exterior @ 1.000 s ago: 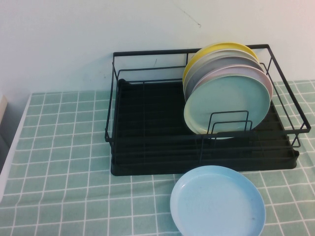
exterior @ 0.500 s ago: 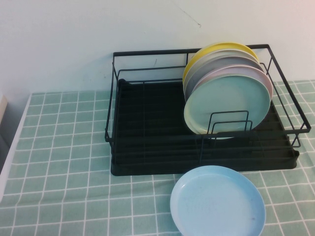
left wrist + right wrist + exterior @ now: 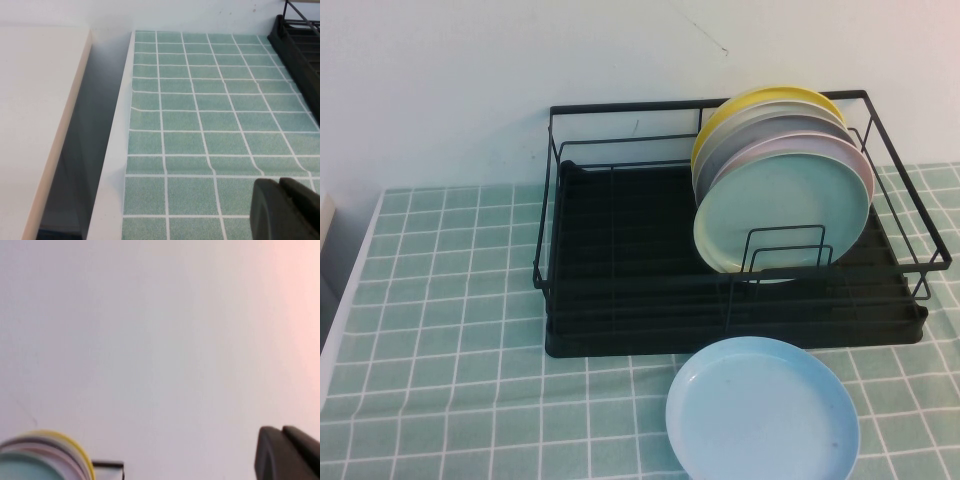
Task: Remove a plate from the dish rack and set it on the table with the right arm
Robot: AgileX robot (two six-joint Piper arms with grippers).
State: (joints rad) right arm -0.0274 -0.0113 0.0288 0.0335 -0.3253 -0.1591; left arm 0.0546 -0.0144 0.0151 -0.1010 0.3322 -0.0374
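The black wire dish rack (image 3: 620, 270) stands at the back of the table (image 3: 440, 300). Several plates stand on edge at its right end. The mint-green plate (image 3: 782, 208) is the front one; its top edge also shows in the right wrist view (image 3: 20, 467). Neither arm shows in the high view. My left gripper (image 3: 280, 192) is shut and empty, low over the cloth near the table's left edge. My right gripper (image 3: 282, 440) is shut and empty, raised and facing the white wall, apart from the plates.
A light blue plate (image 3: 762, 410) lies flat on the cloth in front of the rack's right half. Pink, grey and yellow plates (image 3: 770, 105) stand behind the mint one. The rack's corner shows in the left wrist view (image 3: 295, 40). A gap runs beside the table's left edge (image 3: 112, 165).
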